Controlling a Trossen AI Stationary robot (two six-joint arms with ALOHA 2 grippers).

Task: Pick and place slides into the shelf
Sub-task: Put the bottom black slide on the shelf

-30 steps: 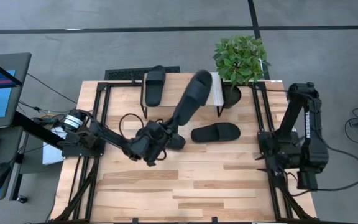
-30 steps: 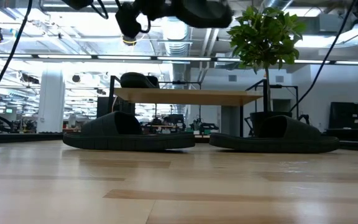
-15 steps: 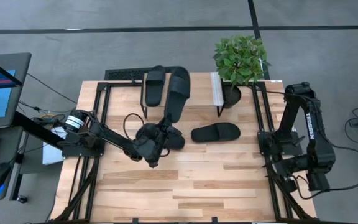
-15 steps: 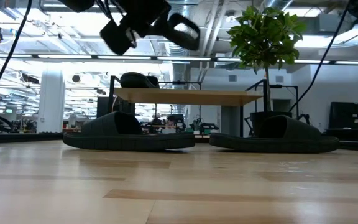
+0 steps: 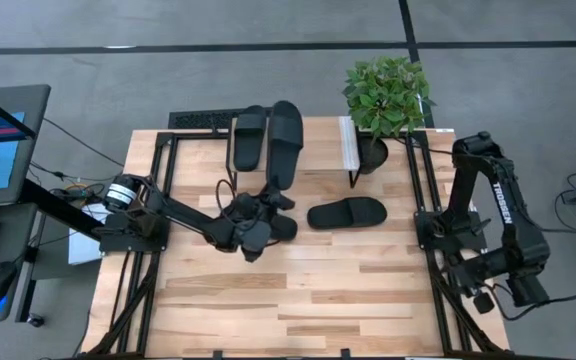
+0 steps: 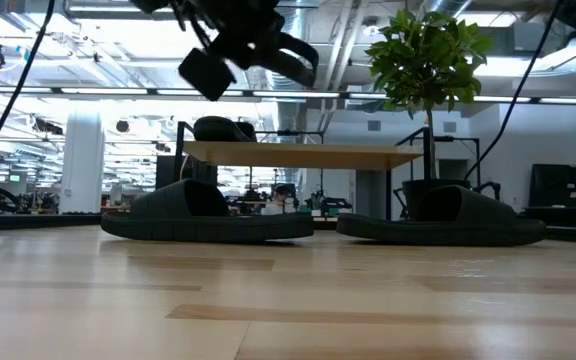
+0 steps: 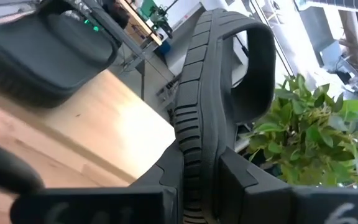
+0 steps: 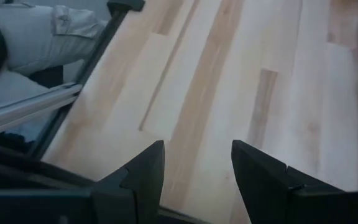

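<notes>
So here we've got the left gripper [image 5: 268,203] up over the middle of the table [image 5: 298,300], pinching the heel end of one slide [image 5: 285,143] between its fingers [image 7: 241,180]. In the wrist view we can see the ribbed sole edge clamped right between them. That sandal is raised off the tabletop and pointing out over the shelf [image 5: 323,150], right beside another slide [image 5: 249,137] that's already lying on the shelf's left part. From the low view the held one hangs tilted above the shelf board, not touching it. Two more slides sit on the table in front of the shelf: one [image 5: 346,213] out in the open toward the right, and another [image 6: 206,214] mostly tucked under the left arm from above. There's a potted plant [image 5: 386,97] at the shelf's right end. The right gripper [image 8: 194,171] is moving off at the right side of the table, fingers spread with nothing between them, just bare wood below.
</notes>
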